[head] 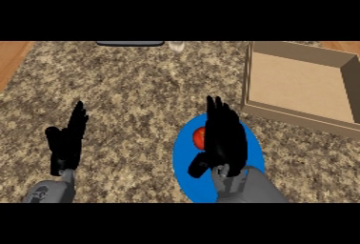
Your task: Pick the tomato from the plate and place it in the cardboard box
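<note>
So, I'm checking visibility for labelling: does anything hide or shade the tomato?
Head view: the right robot hand covers most of the tomato, leaving a red sliver on the blue plate; lighting is even, with no glare.

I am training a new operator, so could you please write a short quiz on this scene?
1. True or false: the tomato already lies in the box.
2. Which hand is over the plate? A) left B) right
3. Fill in: the box stands to the plate's upper ____.

Key:
1. False; it is on the blue plate, partly hidden by the right hand.
2. B; the left hand rests open at the view's left, apart from the plate.
3. Right.
</note>
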Motion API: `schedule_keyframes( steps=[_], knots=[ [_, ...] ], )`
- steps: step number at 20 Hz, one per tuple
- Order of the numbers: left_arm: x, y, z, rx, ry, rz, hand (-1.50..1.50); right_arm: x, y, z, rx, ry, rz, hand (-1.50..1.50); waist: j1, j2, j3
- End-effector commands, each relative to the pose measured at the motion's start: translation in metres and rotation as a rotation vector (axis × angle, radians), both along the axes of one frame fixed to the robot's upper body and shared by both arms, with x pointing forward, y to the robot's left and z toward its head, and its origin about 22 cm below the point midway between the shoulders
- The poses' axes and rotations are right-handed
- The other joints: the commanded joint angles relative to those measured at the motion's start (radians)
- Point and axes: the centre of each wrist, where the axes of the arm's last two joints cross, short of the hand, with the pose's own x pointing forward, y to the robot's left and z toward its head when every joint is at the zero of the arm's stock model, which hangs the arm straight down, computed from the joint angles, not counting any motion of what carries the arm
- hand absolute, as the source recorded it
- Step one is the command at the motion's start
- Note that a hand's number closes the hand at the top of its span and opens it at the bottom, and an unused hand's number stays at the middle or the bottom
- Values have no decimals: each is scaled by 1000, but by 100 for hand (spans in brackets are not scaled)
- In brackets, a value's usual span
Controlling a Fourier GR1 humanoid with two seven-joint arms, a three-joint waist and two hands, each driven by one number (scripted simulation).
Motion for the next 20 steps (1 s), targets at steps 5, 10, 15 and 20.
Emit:
schedule_keyframes(
  steps=[5, 10, 15, 20],
  knots=[
    [-4, 0, 10, 1, 7, -12, 0, 9, 21, -12, -74, 136, -202, -150, 10, -2, 1],
    [-10, 2, -7, -5, 11, -11, 0, 33, 20, -1, -50, 131, -222, -150, 5, 1, 0],
    [-1, -7, -7, 1, 16, -3, 0, 31, 16, -23, -101, 166, -235, -150, -8, 0, 0],
    [-5, 2, -7, -21, -7, -2, 0, 43, 15, -26, -122, 196, -235, -150, -5, 1, 0]
  ],
)
